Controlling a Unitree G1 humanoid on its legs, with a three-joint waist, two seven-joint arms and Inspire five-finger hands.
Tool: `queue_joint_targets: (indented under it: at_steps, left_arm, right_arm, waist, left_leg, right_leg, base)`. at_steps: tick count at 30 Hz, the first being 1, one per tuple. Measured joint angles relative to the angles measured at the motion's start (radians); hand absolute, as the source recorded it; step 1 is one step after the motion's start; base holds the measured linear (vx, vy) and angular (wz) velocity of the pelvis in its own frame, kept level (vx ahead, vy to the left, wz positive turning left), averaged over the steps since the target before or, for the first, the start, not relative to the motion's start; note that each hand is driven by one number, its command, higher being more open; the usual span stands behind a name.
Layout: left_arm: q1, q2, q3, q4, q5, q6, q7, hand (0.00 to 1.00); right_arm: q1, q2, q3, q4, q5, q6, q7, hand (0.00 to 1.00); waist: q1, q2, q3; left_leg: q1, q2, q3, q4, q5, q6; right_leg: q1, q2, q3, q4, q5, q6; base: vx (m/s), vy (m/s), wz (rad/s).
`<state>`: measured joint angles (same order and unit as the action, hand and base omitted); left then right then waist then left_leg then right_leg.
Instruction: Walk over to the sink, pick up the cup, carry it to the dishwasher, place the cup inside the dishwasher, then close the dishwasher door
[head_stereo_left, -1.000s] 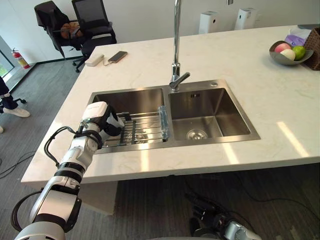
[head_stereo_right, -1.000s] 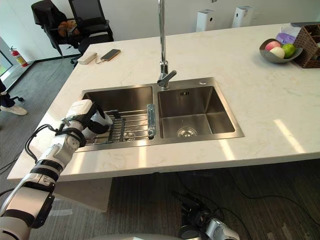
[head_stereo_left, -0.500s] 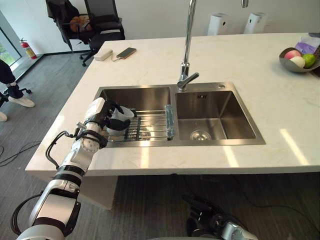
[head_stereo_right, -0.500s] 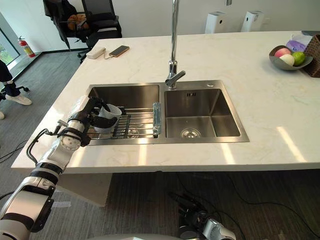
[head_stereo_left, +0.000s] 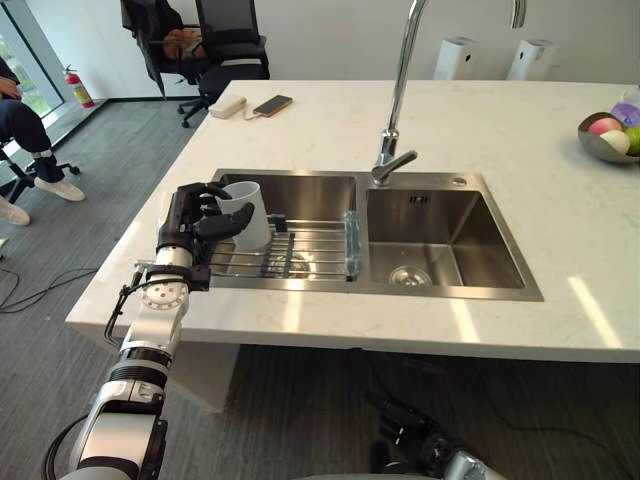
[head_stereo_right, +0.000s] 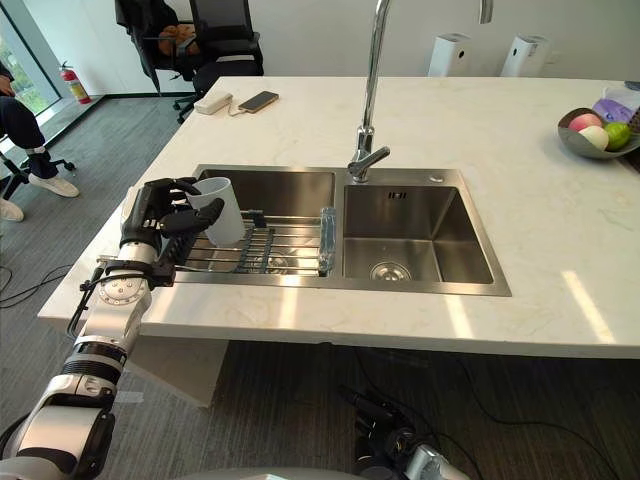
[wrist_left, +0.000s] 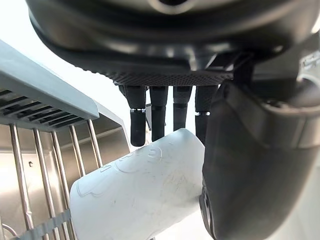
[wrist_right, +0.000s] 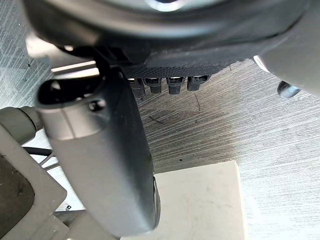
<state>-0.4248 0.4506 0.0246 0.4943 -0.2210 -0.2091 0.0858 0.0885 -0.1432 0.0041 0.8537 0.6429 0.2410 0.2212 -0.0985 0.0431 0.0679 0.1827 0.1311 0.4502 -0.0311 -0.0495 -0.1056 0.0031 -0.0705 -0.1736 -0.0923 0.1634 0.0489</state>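
- The left hand (head_stereo_left: 193, 217) holds the white cup (head_stereo_left: 248, 212) over the sink's left basin (head_stereo_left: 305, 190), just above the wire rack (head_stereo_left: 300, 252).
- Its fingers (wrist_left: 157, 116) curl round the cup's far side while the thumb (wrist_left: 250, 165) presses the near side, so the cup is pinched between them.
- The cup's long axis stands near upright, its mouth tipped slightly toward the hand.
- Whether its base is clear of the rack bars cannot be told, so lifting straight up before turning away looks safest.
- The right hand (wrist_right: 115, 165) hangs low over the floor, well apart from the cup.

Pale marble counter (head_stereo_left: 500, 120), inset double sink (head_stereo_left: 470, 235), phone (head_stereo_left: 271, 104), fruit bowl (head_stereo_left: 600, 150)
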Motion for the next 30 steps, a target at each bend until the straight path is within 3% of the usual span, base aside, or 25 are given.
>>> queue_joint_targets:
  at_steps: [7,11,16,19,30]
  left_arm:
    - [0.084,-0.048,0.046,-0.233,-0.024,-0.037,0.027,0.0]
    - [0.115,-0.127,0.081,-0.393,-0.023,-0.067,0.064,0.0]
    - [0.157,-0.162,0.106,-0.535,-0.013,-0.117,0.098,0.0]
    - [0.183,-0.167,0.118,-0.584,-0.011,-0.151,0.114,0.0]
    - [0.214,-0.191,0.12,-0.659,0.059,-0.168,0.146,0.0]
  right_arm:
    - [0.006,0.013,-0.005,0.0,0.0,-0.019,0.0,1.0]
    - [0.021,0.019,-0.038,0.0,0.001,-0.027,-0.001,1.0]
    - [0.031,0.019,-0.04,0.0,0.001,-0.028,-0.01,1.0]
    - [0.032,0.019,-0.04,0.0,0.002,-0.028,-0.013,1.0]
    - [0.035,0.019,-0.04,0.002,0.002,-0.028,-0.033,1.0]
  waist:
    - [0.009,-0.016,0.005]
    - [0.036,-0.017,0.005]
    - [0.055,-0.02,0.002]
    - [0.057,-0.02,0.001]
    - [0.058,-0.019,-0.015]
  left_leg:
    - [-0.009,-0.003,-0.018,0.0,0.002,0.003]
    - [-0.017,-0.005,-0.03,0.003,0.003,0.006]
    - [-0.027,-0.004,-0.047,0.02,0.002,0.009]
    - [-0.035,-0.002,-0.055,0.025,0.001,0.01]
    - [-0.037,-0.002,-0.056,0.028,0.002,0.009]
  right_leg:
    - [0.001,-0.006,-0.017,0.0,-0.002,0.002]
    - [0.002,-0.01,-0.022,0.0,-0.002,0.002]
    - [0.012,-0.014,-0.033,0.0,-0.001,0.002]
    - [0.012,-0.015,-0.04,0.0,0.0,0.0]
    - [0.01,-0.015,-0.043,0.0,0.0,-0.001]
  base:
    - [-0.02,-0.014,0.07]
    - [-0.03,-0.01,0.1]
    - [-0.06,-0.021,0.08]
    - [-0.07,-0.028,0.08]
    - [-0.01,-0.006,0.01]
